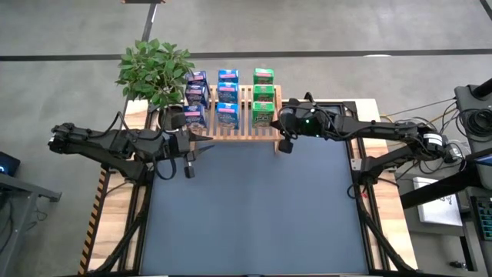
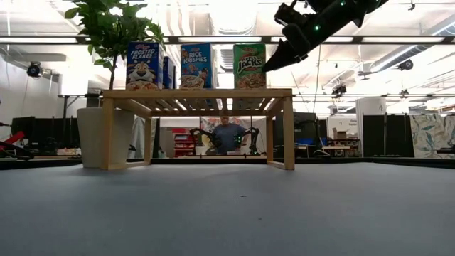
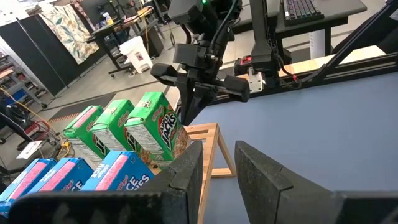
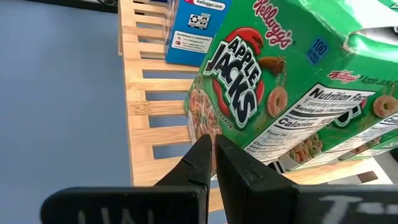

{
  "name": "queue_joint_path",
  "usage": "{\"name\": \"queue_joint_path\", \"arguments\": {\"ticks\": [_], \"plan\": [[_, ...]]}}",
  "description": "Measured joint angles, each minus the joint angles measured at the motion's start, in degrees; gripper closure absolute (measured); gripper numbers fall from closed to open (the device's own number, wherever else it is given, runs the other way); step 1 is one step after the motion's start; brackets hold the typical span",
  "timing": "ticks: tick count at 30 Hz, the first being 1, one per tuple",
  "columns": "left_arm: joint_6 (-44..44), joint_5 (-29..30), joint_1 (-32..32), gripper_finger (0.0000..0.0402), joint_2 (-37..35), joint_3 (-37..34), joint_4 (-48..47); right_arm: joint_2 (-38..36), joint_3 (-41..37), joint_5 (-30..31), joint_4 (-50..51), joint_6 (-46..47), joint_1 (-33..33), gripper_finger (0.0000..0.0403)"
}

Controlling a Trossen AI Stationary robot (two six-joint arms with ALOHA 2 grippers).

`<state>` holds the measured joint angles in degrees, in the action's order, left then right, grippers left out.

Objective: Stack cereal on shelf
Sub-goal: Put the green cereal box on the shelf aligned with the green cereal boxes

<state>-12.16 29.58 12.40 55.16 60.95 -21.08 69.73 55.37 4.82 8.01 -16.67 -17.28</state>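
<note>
Nine cereal boxes are standing on the shelf (image 1: 244, 132) as we are looking down on it: three columns of three, with the blue Frosted Flakes boxes (image 1: 195, 96) nearest the plant (image 1: 156, 68), the blue Rice Krispies boxes (image 1: 227, 96) in the middle and the green Apple Jacks boxes (image 1: 264, 96) on the side nearest our right arm. All of them are sitting upright on the slatted top, their printed fronts facing the open surface (image 1: 254, 208).

We are holding our right claw (image 1: 285, 145) just off the shelf's right end, with its fingertips against the front Apple Jacks box; its two fingers are pressed together with nothing between them. From the low camera this claw (image 2: 274, 65) is hanging above the level of the shelf top, at the right end.

We are keeping our left claw (image 1: 189, 172) over the surface in front of the shelf's left end. Its fingers (image 3: 258, 174) are standing slightly apart, with a narrow gap between them, and they are gripping nothing.

Behind the surface, a person (image 2: 226, 135) is sitting in the room, visible under the shelf.
</note>
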Motion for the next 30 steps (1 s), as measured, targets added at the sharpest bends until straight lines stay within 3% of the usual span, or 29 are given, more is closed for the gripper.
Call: {"name": "queue_joint_path", "arguments": {"ticks": [30], "plan": [[-0.66, 0.0, 0.0, 0.0324, 0.0, 0.0, 0.04, 0.0, 0.0, 1.26, -0.2, -2.11, -0.4, 0.039]]}}
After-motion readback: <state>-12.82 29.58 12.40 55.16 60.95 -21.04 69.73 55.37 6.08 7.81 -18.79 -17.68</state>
